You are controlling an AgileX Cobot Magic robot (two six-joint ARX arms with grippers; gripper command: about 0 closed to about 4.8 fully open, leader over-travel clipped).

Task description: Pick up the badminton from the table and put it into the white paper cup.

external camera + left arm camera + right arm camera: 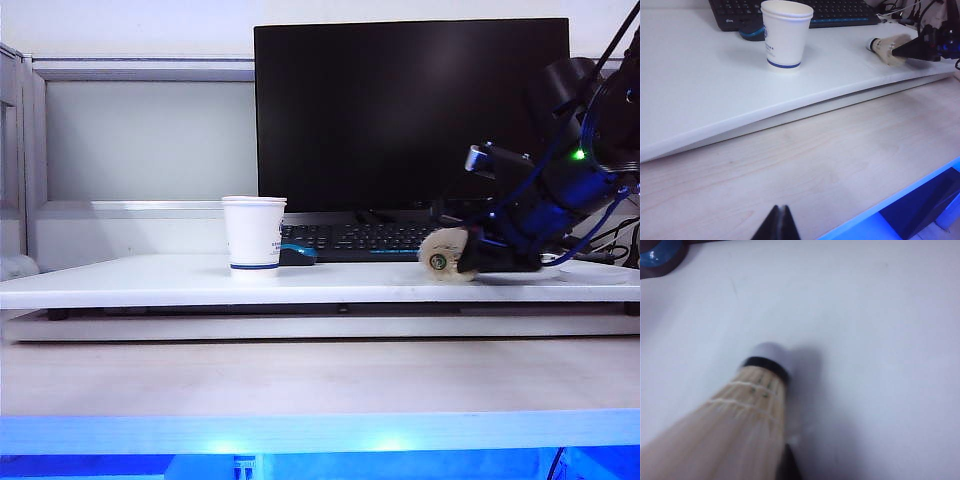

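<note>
The badminton (445, 262) lies on its side on the white table (150, 280), right of middle, cork tip towards the keyboard. My right gripper (480, 262) is low on the table and shut on its feather skirt. In the right wrist view the skirt (740, 410) fills the near corner beside one dark fingertip (788, 462); the other finger is hidden. The white paper cup (254, 235) stands upright to the left, also seen in the left wrist view (785, 35). My left gripper (781, 212) hangs shut and empty over the wood-grain surface, well away from both.
A black monitor (410, 110) and keyboard (350, 240) stand behind the table. A blue and dark object (300, 255) lies just behind the cup. A flat white disc (595, 272) sits at the far right. The pale wood-grain surface (815, 165) lies lower, in front.
</note>
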